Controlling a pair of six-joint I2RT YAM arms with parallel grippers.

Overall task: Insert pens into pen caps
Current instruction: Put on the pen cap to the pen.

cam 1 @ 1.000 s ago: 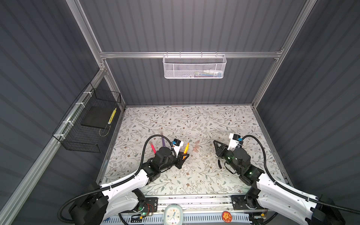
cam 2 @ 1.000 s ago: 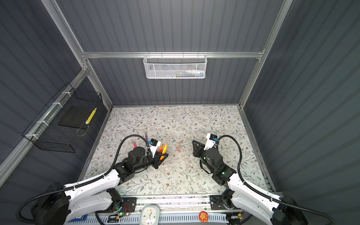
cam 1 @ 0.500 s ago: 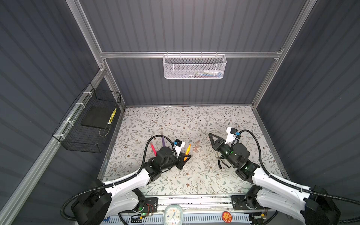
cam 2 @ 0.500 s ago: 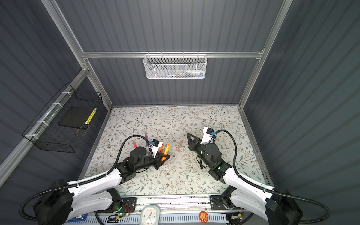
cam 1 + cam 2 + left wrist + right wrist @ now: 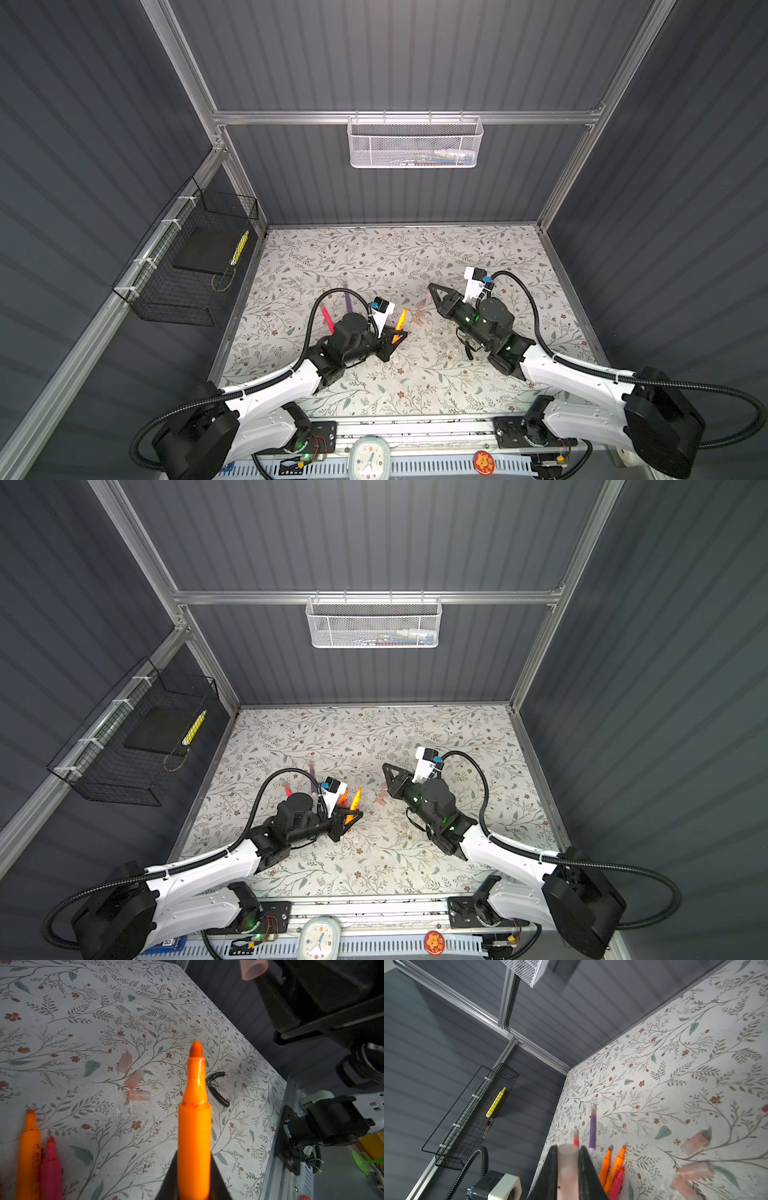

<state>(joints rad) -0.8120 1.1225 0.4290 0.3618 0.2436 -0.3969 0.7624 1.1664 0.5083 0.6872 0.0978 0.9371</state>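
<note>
I read nothing: print on the slim purple marker pen (image 5: 592, 1128) and the dial of the white oval clock (image 5: 368, 457) at six o'clock are too blurred.

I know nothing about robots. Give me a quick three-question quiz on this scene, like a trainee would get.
1. True or false: the left pincer grips a purple pen.
2. The right pincer holds: A pliers, B a pen cap, C a pink pen.
3. How many loose caps lie on the table in the left wrist view?
Key: 1 false, it grips an orange pen; 2 B; 3 three.
</note>
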